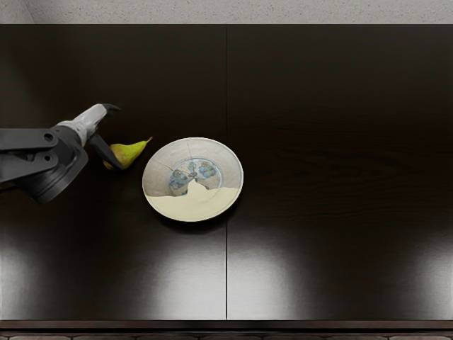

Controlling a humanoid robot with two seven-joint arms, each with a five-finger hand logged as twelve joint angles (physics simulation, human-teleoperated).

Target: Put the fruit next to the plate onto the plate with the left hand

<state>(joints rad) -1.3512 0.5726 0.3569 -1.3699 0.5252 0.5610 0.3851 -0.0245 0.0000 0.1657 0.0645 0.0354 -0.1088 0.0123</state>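
Yellow pear [130, 152] between hand [97, 139] and plate [157, 164].

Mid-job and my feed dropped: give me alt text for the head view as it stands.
The left hand, fingers spread, is at the left end of a yellow-green pear lying on the dark table just left of a patterned plate, not on it. The right arm is out of view.

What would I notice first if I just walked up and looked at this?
The pale plate with a blue pattern stands out on the dark table, a little left of centre. Just left of it lies a yellow-green pear, its narrow end toward the plate. The left hand comes in from the picture's left edge, right at the pear.
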